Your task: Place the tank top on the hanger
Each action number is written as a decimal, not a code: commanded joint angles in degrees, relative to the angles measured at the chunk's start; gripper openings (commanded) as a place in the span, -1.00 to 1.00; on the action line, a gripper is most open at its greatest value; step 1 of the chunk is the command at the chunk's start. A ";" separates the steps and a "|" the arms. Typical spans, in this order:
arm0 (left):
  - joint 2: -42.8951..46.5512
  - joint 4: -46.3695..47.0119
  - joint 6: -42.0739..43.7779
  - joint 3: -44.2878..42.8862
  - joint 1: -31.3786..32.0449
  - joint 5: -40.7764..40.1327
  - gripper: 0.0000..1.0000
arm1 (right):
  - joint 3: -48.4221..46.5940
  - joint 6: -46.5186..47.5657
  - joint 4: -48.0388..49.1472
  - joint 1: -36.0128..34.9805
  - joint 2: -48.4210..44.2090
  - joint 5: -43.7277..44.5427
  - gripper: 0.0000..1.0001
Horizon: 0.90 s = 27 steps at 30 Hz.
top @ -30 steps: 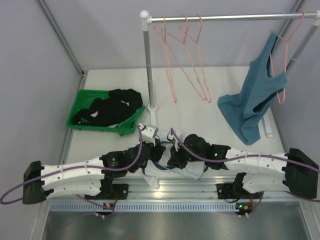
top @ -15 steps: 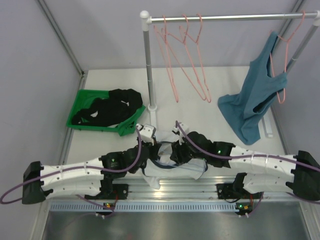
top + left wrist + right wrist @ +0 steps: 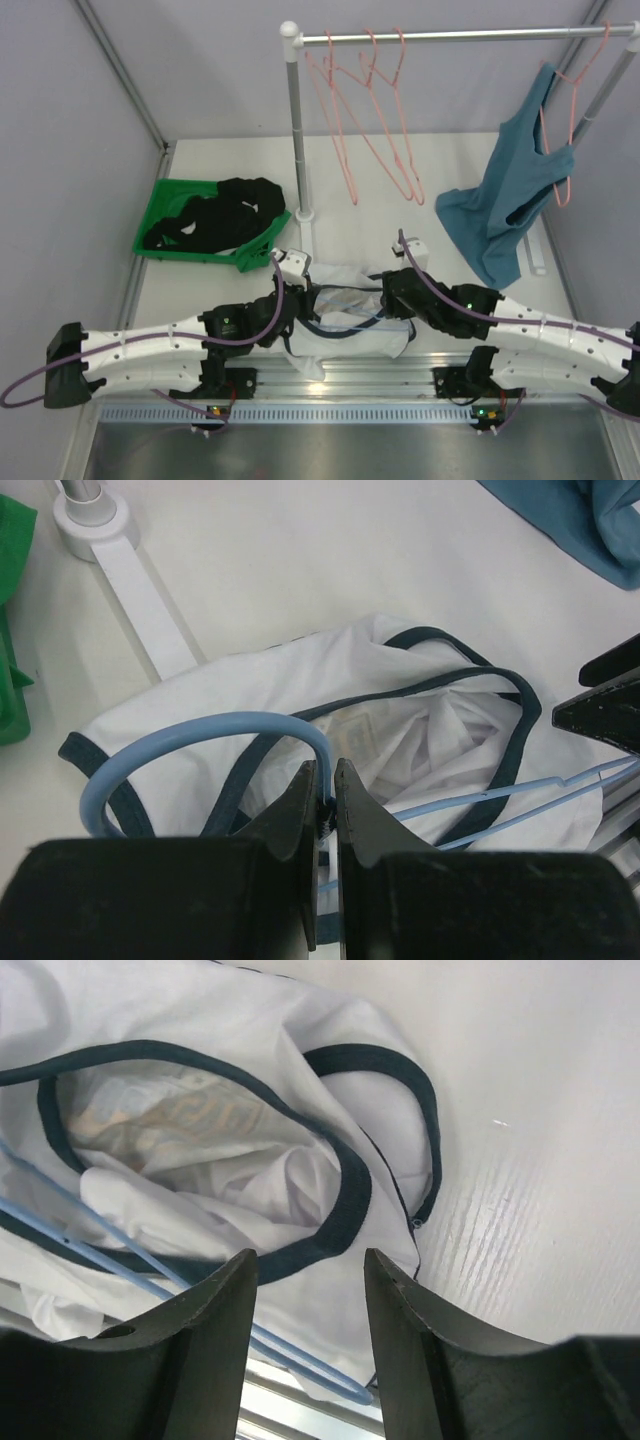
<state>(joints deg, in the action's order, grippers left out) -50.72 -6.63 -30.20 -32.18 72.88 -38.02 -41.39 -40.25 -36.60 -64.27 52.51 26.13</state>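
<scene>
Left wrist: left gripper (image 3: 325,790) with its fingers pinched on the hanger (image 3: 200,730), just below the hook.
Right wrist: right gripper (image 3: 305,1300) with its fingers apart, empty, above the tank top (image 3: 250,1090).
Tank top: white, navy trim at neck and armholes — crumpled on the table (image 3: 230,150), between the arms.
Hanger: light-blue wire — lies across the fabric.
</scene>
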 commanded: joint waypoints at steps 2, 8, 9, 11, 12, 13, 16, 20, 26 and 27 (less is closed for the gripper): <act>1.32 1.63 0.75 0.28 0.24 -1.00 -1.00 | -2.38 -2.12 -2.08 2.04 2.24 2.79 -0.10; 1.59 1.10 1.10 0.19 0.33 -0.83 -1.00 | -3.26 -0.27 -0.41 4.15 8.66 2.35 -0.18; 1.50 1.10 1.10 0.11 0.33 -0.83 -1.00 | -3.26 -0.01 0.73 4.68 9.27 2.09 -0.18; 1.50 1.10 1.19 0.19 0.33 -0.83 -1.00 | -3.44 0.52 1.44 5.29 9.80 1.38 -0.19; 1.67 1.10 1.19 0.11 0.24 -1.09 -1.00 | -3.44 0.70 1.70 5.56 10.06 1.29 -0.26; 1.76 1.01 1.19 0.10 0.24 -1.18 -1.00 | -3.35 0.79 1.53 5.99 10.24 1.38 -0.32; 2.64 0.83 0.84 0.28 0.33 -2.23 -1.00 | -2.30 0.96 1.36 6.79 9.20 1.12 -0.56; 4.48 0.48 -0.03 0.63 0.33 -4.60 -1.00 | 0.16 0.70 1.09 7.32 6.73 0.41 -0.90; 6.68 -0.31 -1.70 1.51 0.24 -8.64 -1.00 | 1.92 0.08 0.21 7.32 3.57 -0.03 -1.00; 6.77 -1.01 -2.14 1.42 0.24 -9.08 -1.00 | 2.01 0.17 0.21 7.32 3.39 -0.11 -1.00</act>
<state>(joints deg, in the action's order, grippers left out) -44.97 -8.12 -30.55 -31.27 72.93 -42.76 -39.72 -39.70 -36.88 -57.82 57.36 26.20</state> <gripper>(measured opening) 0.093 0.004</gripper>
